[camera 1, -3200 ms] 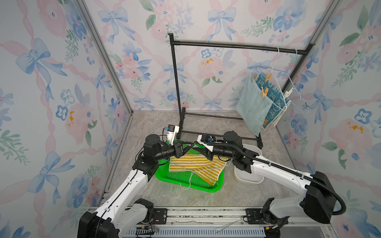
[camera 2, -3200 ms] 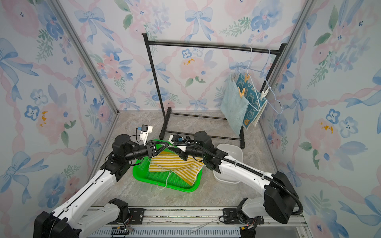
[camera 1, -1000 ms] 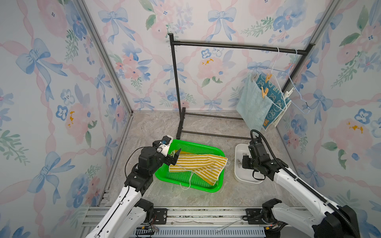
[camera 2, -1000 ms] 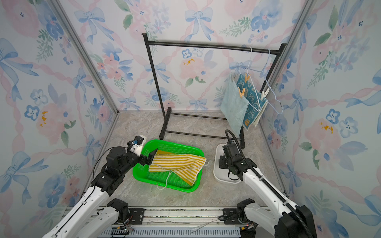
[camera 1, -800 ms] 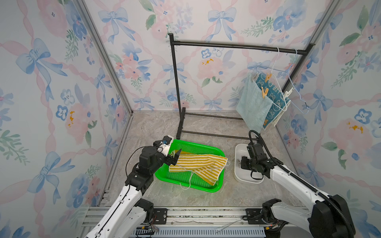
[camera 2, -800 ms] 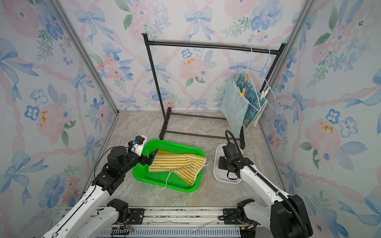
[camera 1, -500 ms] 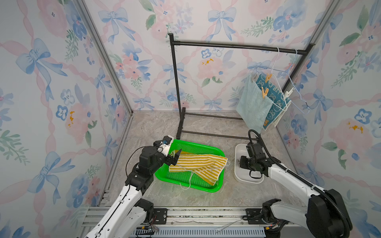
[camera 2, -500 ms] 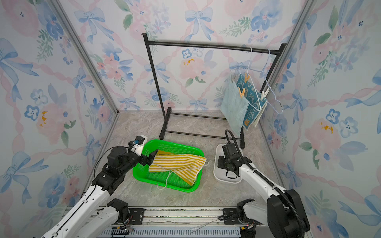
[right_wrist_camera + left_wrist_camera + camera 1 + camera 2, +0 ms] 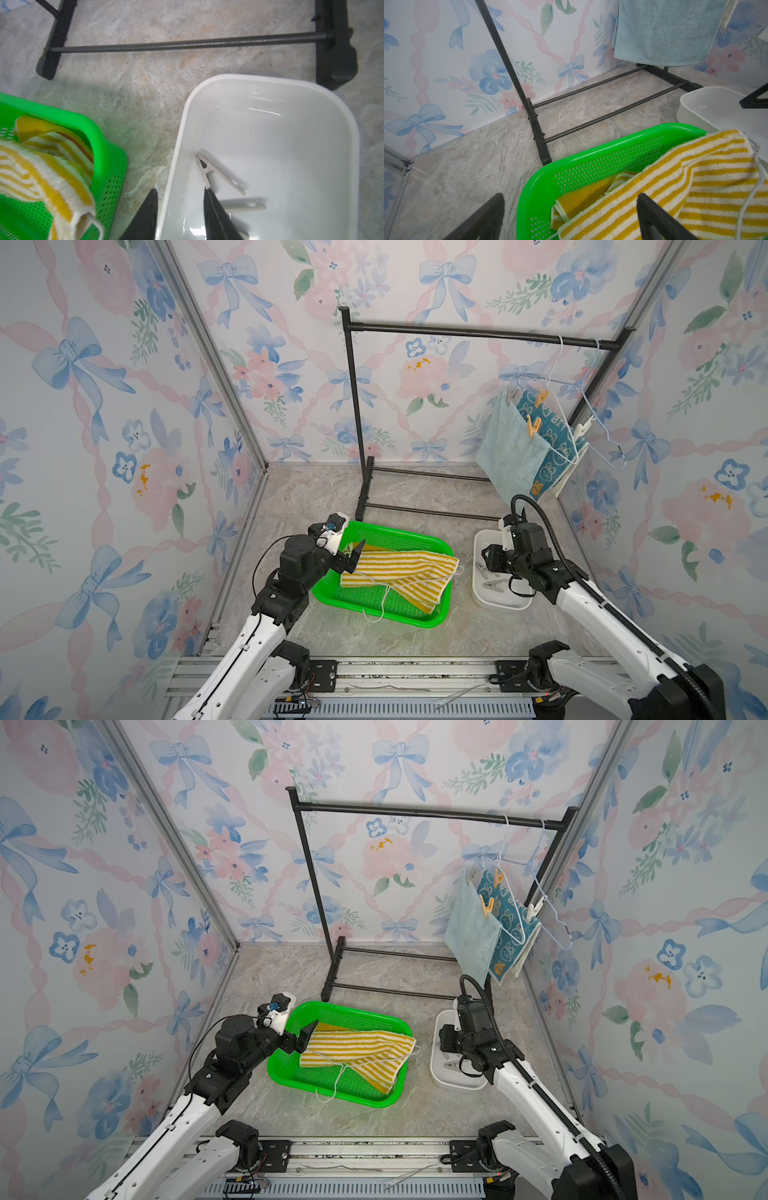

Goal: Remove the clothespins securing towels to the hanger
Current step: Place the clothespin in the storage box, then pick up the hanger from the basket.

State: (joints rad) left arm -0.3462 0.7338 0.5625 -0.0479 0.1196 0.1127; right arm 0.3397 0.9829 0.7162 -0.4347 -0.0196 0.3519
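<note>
Test booth — wallpapered panels [image 9: 104, 427], arm rail [image 9: 395, 670].

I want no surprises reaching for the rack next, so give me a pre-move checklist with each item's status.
1. Right tool empty: ok, jaws apart at the bin rim, nothing between.
2. Pins in bin: ok, grey ones lie inside.
3. Left tool free: ok, open, empty.
4. Striped towel in basket: ok.
5. Rack cleared: not ok; orange pins and a white pin hold the teal towel and bunny towel.
6. Remaining pin count: cannot tell.
</note>
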